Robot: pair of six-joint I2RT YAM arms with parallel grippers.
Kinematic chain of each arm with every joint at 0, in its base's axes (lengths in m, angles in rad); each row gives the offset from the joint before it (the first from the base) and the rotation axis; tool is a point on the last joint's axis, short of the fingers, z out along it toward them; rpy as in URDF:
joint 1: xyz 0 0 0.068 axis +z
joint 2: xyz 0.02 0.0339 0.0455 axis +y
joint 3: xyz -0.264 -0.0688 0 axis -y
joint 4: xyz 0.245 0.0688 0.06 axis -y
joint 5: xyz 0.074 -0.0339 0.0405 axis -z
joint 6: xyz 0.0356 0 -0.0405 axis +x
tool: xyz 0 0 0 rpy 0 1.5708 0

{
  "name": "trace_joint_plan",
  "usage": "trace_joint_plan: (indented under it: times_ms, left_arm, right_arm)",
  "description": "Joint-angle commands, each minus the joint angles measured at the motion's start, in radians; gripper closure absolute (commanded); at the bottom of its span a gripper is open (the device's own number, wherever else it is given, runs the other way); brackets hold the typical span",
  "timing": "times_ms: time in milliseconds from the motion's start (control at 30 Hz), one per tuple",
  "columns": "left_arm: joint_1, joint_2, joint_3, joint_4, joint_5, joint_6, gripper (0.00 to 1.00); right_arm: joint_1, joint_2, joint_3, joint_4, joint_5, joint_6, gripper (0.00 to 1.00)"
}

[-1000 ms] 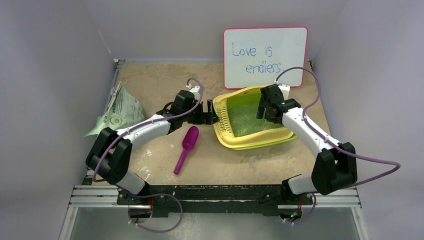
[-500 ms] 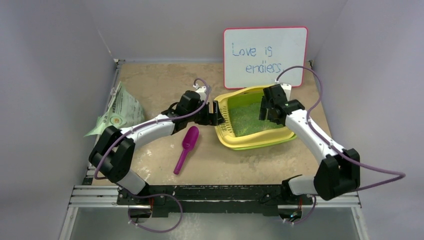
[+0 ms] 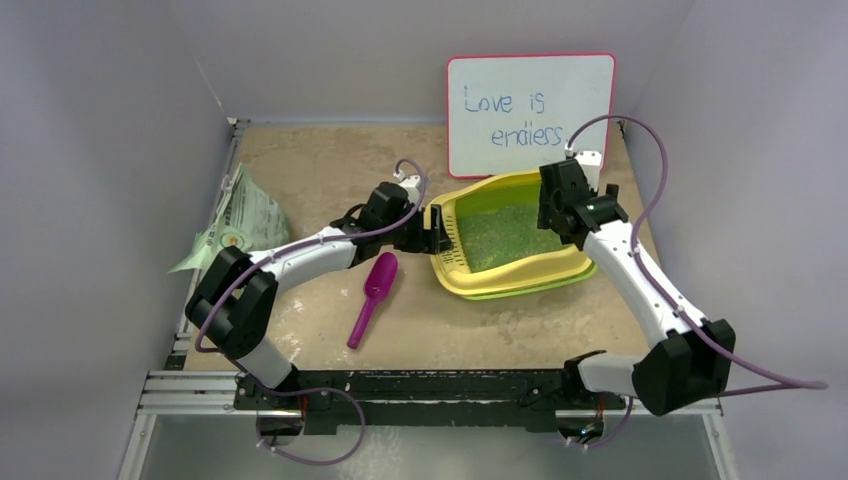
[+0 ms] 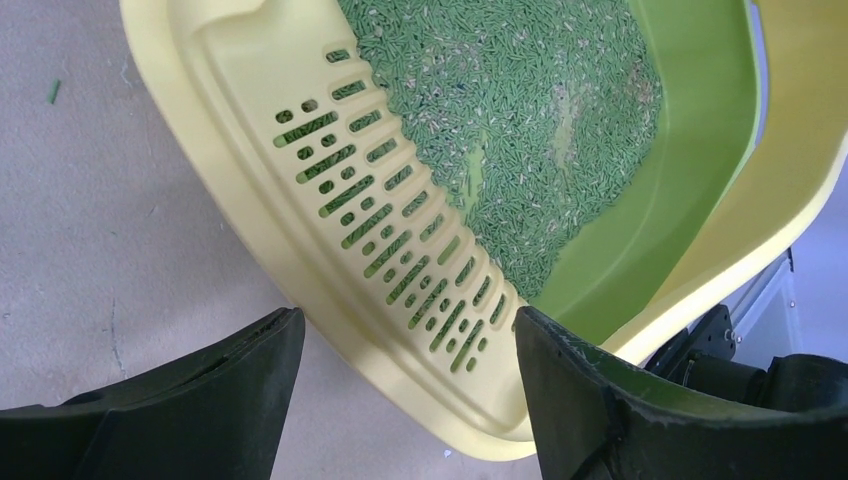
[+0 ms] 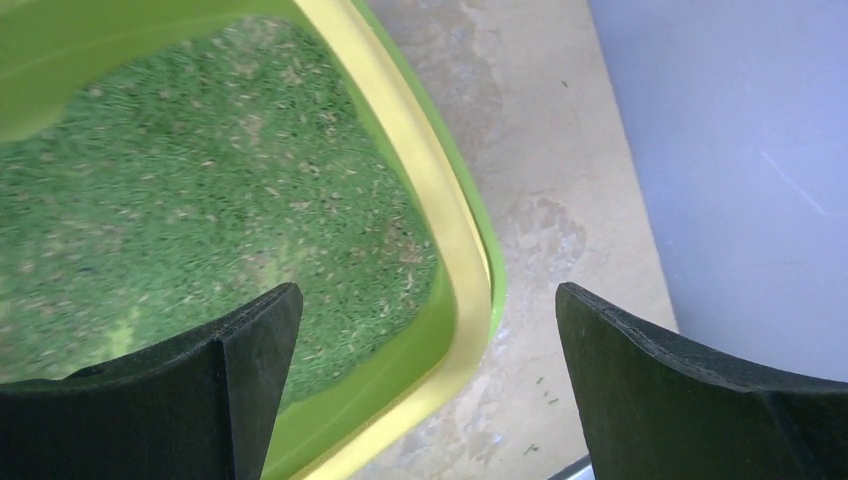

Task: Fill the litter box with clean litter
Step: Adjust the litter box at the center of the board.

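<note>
here left jaws and right jaws gape, astride the litter box (image 4: 190, 120) rims.

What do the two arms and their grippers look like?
The left arm and the right arm have white links and black joints. A thin purple cable loops along each. The left gripper and the right gripper each have two broad matte black fingers. I see no markings.
</note>
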Motion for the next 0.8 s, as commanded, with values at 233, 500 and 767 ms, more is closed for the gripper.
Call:
trace_joint_plan:
  times_ms: [233, 500, 767]
  left_arm:
    - [-0.01, -0.013, 0.051, -0.016, 0.017, 0.03, 0.24]
    - [-0.009, -0.026, 0.044, -0.026, 0.019, 0.044, 0.23]
    - [-0.016, -0.011, 0.055, -0.001, 0.09, 0.046, 0.23]
  right_arm:
    - [-0.05, 0.165, 0.015, -0.032, 0.169, -0.081, 0.01]
    - [-0.108, 0.108, -0.023, 0.011, 0.208, -0.162, 0.01]
    - [-0.118, 0.053, -0.037, 0.019, 0.212, -0.192, 0.01]
